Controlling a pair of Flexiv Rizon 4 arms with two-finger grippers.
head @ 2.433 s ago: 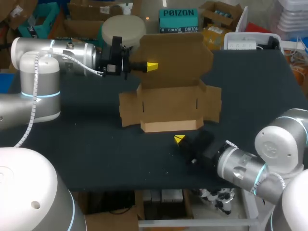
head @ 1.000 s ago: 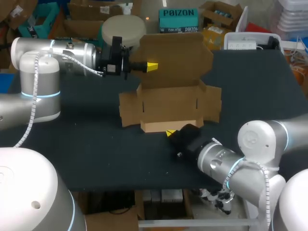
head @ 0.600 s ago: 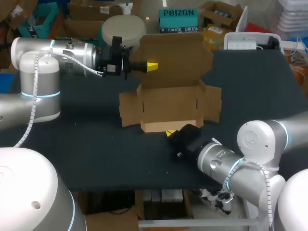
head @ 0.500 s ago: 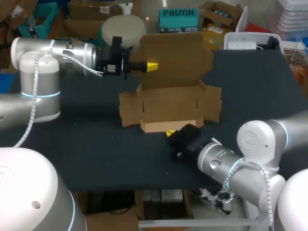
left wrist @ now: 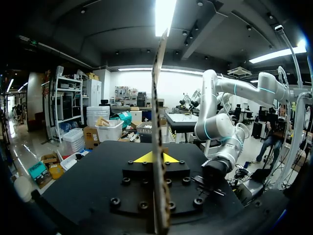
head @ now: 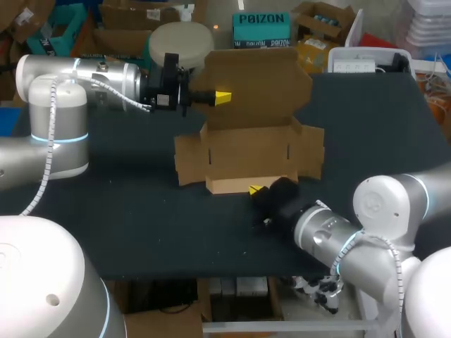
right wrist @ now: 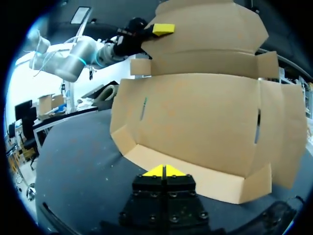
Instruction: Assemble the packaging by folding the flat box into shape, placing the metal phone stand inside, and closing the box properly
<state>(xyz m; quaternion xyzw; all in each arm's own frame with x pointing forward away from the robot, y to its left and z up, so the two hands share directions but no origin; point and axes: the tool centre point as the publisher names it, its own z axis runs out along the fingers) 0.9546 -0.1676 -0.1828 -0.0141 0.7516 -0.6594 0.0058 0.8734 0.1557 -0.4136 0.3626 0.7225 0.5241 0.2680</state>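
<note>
Two claws split the job: our left claw (head: 222, 97) pinches the upright lid (head: 257, 84) of the cardboard box (head: 250, 151) at its side edge, which we judge keeps it standing and the tray open. Our right claw (head: 255, 190), tips pressed together with nothing between them, sits low over the dark worktop (head: 127, 211), right at the front flap (head: 246, 184), likely placed to nudge that flap up into a wall. The side flaps (head: 189, 158) are splayed outward, so folding is unfinished. We see no phone stand on the worktop.
</note>
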